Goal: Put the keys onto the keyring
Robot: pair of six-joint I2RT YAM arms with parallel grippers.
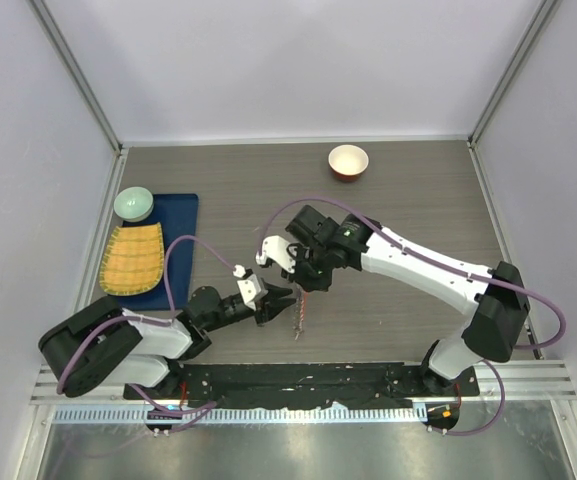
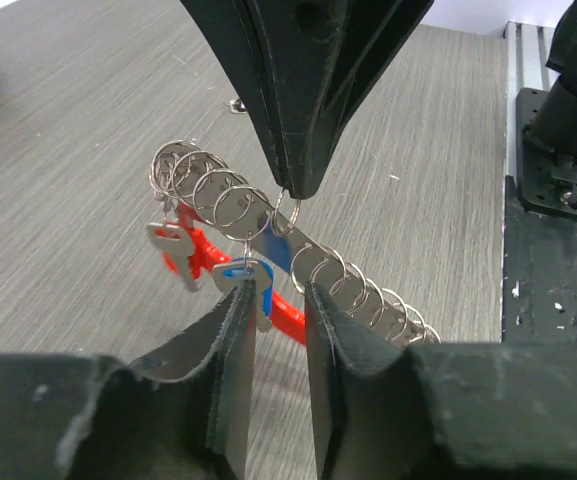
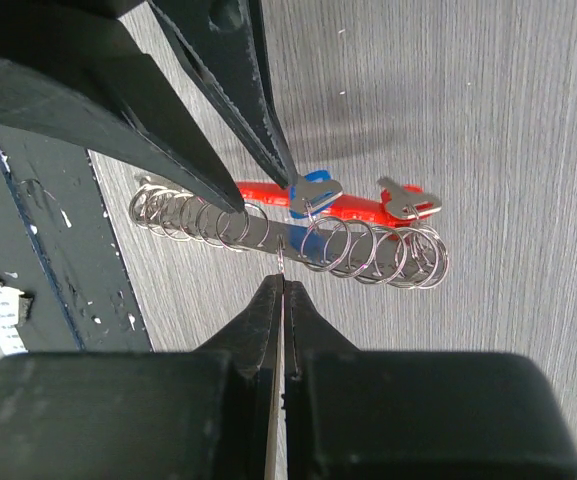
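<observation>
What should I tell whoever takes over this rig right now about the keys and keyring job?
Right tool: shut, pinching a thin ring of the keyring and holding it up.
Left tool: jaws apart beside the blue-headed key; no firm grip visible.
Done: a silvery key appears to hang from an end ring.
Left: it is unclear whether the blue-headed key is threaded, so check it. No other keys are in view.
</observation>
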